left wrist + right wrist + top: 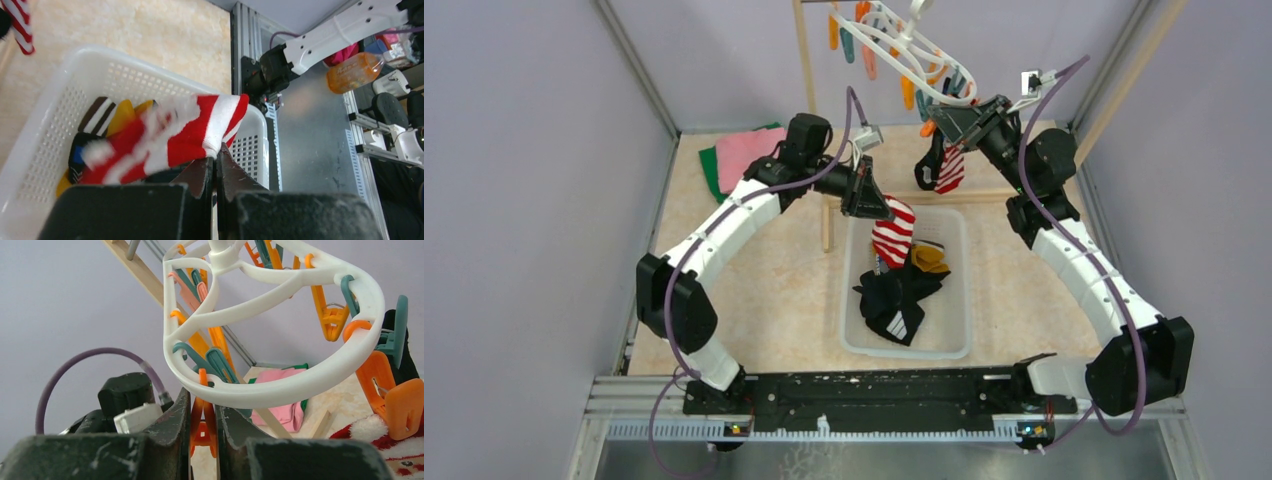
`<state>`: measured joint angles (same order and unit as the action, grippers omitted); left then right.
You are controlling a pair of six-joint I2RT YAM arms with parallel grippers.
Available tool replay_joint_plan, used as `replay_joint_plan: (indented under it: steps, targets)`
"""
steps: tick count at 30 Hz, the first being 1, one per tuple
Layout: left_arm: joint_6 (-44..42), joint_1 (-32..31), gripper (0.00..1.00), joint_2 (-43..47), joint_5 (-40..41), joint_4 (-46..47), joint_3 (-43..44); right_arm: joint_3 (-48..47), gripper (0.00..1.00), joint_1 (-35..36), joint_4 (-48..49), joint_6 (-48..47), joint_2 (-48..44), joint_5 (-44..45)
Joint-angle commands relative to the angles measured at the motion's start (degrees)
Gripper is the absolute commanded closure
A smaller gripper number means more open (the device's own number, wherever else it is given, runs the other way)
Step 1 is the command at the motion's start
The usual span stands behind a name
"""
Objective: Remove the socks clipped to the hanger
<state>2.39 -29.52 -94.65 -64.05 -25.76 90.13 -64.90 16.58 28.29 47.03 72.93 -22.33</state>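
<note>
The white ring hanger (pixel 911 48) hangs tilted at the top, with orange and teal pegs. A red-and-white striped sock (pixel 949 170) and a black sock (pixel 926 165) hang from it. My right gripper (pixel 956 118) is at the ring (pixel 280 385), its jaws closed on an orange peg (pixel 202 427). In the right wrist view (pixel 204 402) a Santa sock (pixel 395 452) shows at the lower right. My left gripper (pixel 869 200) is shut on another red-and-white sock (pixel 892 235) above the basket; the left wrist view (pixel 216 157) shows this sock (pixel 190 135) pinched by its white edge.
The white mesh basket (pixel 854 300) in the middle holds black, striped (pixel 97 115) and mustard (pixel 122 115) socks. Folded pink and green cloths (pixel 742 152) lie at the back left. The wooden rack's post (pixel 827 220) stands just left of the basket.
</note>
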Motion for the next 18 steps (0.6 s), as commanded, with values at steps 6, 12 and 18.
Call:
replay_joint_plan:
  steps: [6, 12, 18]
  targets:
    - [-17.0, -3.69, 1.0, 2.62, 9.73, -5.92, -5.71, -1.1, 0.8, -0.4, 0.06, -1.95, -0.56, -0.39]
    - [-18.17, -3.71, 1.0, 2.44, 10.99, -5.97, -5.5, 2.59, 0.6, -0.41, -4.33, -6.79, -4.57, 1.86]
    - [-17.95, -3.73, 0.91, 3.16, 10.2, -6.91, -3.52, 11.31, 0.45, -0.5, -11.52, -13.78, -14.04, 9.43]
